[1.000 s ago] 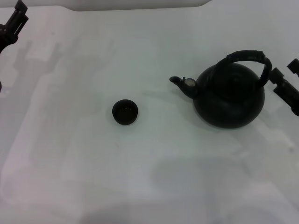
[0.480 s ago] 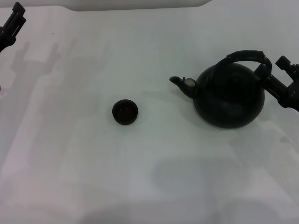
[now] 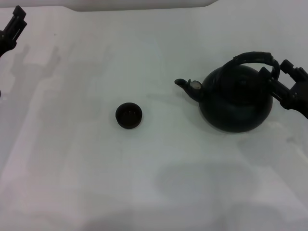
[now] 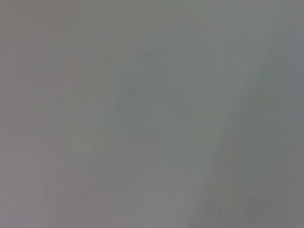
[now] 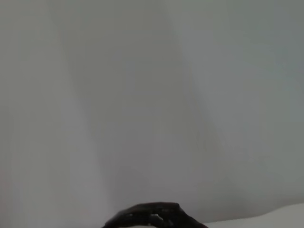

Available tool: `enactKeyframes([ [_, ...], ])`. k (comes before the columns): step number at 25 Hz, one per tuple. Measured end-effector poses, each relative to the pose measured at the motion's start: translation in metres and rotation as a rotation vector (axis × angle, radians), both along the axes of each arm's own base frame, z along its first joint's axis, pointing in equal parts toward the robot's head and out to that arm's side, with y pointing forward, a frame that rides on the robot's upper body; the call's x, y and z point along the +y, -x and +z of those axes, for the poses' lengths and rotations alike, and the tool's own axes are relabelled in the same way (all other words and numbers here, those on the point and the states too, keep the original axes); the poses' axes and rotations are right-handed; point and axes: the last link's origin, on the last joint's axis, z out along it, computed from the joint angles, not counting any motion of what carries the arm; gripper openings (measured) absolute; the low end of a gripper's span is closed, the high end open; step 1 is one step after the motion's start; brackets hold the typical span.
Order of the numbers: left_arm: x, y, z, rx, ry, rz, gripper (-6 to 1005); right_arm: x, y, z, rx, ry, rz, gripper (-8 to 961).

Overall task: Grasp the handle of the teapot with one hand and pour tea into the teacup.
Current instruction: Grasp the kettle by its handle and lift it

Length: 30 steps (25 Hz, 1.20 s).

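The round black teapot (image 3: 236, 102) stands upright at the right of the white table (image 3: 159, 178), spout pointing left. Its arched black handle (image 3: 254, 57) rises over the top. My right gripper (image 3: 278, 72) comes in from the right edge and is open, one finger on each side of the handle's right end. A dark curved piece (image 5: 152, 216), apparently the handle, shows at the edge of the right wrist view. The small black teacup (image 3: 129, 116) sits well left of the spout. No tea is visible. My left gripper (image 3: 14, 25) stays at the far left corner.
A pale raised edge (image 3: 139, 4) runs along the back of the table. The left wrist view shows only bare pale surface (image 4: 152, 114). Open tabletop lies between the cup and the teapot.
My right gripper has moved left, from beside the teapot to straddling the right end of the handle. Teapot and teacup have not moved. The left arm has shifted only slightly.
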Motion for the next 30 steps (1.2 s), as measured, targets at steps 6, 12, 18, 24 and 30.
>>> enactKeyframes([
  [6,-0.0003,-0.0001,-0.0005,-0.001,0.001,0.0,866,0.0014,-0.0034,-0.0014,-0.014,0.007,-0.023,744],
  [12,0.0004,-0.0006,-0.0006,-0.001,0.001,-0.001,866,0.0004,-0.0066,-0.001,-0.016,0.003,-0.042,742],
  [18,0.0009,-0.0009,-0.0007,0.0,0.002,-0.001,865,0.0014,-0.0061,-0.0033,-0.02,0.01,-0.045,740],
  [24,0.0004,-0.0008,-0.0014,0.001,0.006,-0.001,865,0.0031,-0.0044,-0.0043,-0.017,0.01,-0.042,698],
  [30,0.0001,-0.0003,-0.0013,0.001,0.005,0.001,865,0.0049,-0.0019,-0.0042,-0.007,0.004,-0.037,450],
])
